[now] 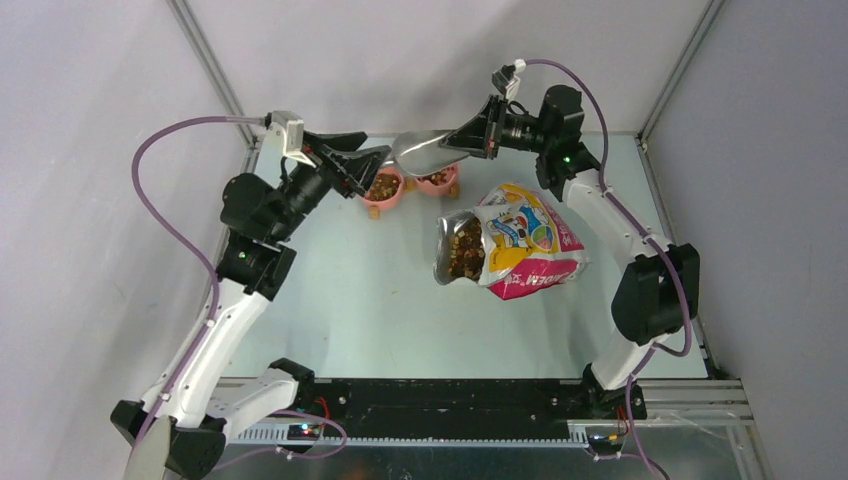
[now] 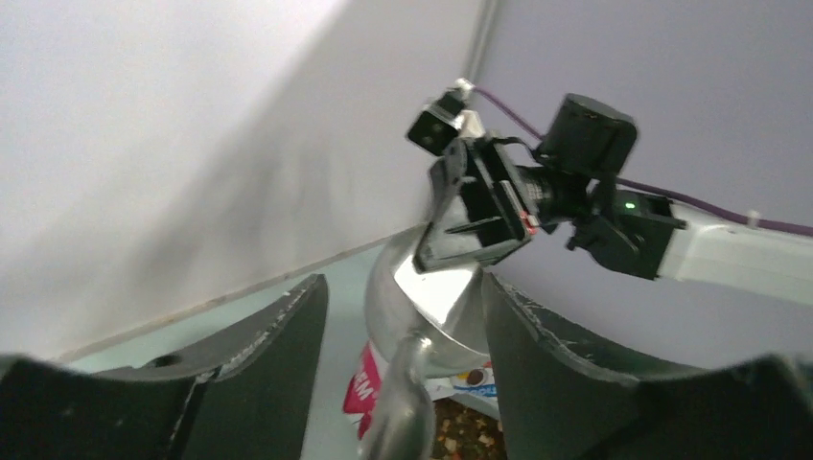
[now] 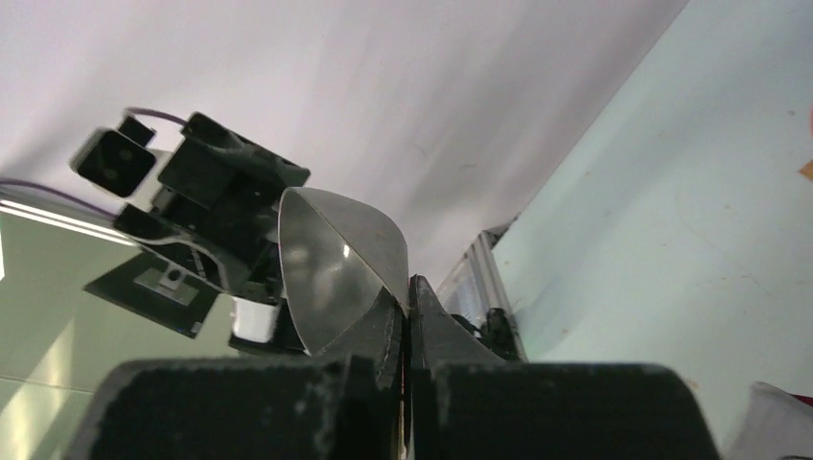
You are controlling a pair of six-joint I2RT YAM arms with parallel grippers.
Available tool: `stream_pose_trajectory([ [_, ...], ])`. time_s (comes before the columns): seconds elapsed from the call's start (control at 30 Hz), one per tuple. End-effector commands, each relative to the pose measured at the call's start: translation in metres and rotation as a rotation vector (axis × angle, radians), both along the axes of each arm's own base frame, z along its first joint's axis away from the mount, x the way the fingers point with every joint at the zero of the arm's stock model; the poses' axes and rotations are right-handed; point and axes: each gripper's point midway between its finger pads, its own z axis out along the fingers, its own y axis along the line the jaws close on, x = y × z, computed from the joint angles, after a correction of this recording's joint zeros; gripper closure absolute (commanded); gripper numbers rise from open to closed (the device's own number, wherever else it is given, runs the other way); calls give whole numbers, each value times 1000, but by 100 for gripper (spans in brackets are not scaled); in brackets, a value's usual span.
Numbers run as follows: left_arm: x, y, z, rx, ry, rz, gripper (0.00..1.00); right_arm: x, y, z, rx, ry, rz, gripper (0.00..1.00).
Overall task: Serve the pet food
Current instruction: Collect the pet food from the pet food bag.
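Observation:
Brown kibble (image 1: 463,250) fills the open mouth of the printed bag (image 1: 528,240) lying at centre right. More kibble lies in two pink bowls, the left bowl (image 1: 383,186) and the right bowl (image 1: 437,180), at the back. My right gripper (image 1: 478,135) is shut on the rim of the grey metal scoop (image 1: 425,150) and holds it in the air above the bowls. No kibble shows in the scoop. My left gripper (image 1: 368,165) is open by the left bowl. In the left wrist view the scoop's handle (image 2: 407,393) lies between its spread fingers (image 2: 278,335), with kibble (image 2: 465,436) below.
White walls and metal frame posts close the back and sides. The right wrist view shows the scoop (image 3: 336,268) pinched edge-on at my right gripper (image 3: 407,287), with the left arm's wrist (image 3: 201,211) behind it. The bag's pink edge (image 2: 369,383) is low in the left wrist view.

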Motion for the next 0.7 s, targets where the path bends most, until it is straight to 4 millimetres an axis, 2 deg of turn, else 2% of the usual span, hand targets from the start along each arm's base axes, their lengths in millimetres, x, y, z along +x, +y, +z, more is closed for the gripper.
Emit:
stream_pose_trajectory([
  [0.0, 8, 23, 11, -80, 107, 133, 31, 5, -11, 7, -22, -104, -44, 100],
  [0.1, 12, 27, -6, -66, 234, 158, 25, 11, -22, 10, -31, -111, -86, 100],
  [0.23, 16, 18, -25, -45, 397, 112, 22, 13, -26, 13, -48, -140, -115, 100],
  [0.5, 14, 8, -48, -162, 730, -90, 25, 2, -33, 30, 32, -245, -161, 100],
  [0.53, 14, 8, -46, -197, 752, -108, 25, 0, -34, 37, 47, -274, -162, 100],
  [0.67, 6, 3, -44, -251, 805, -214, 27, 2, -35, 38, 36, -287, -200, 100],
])
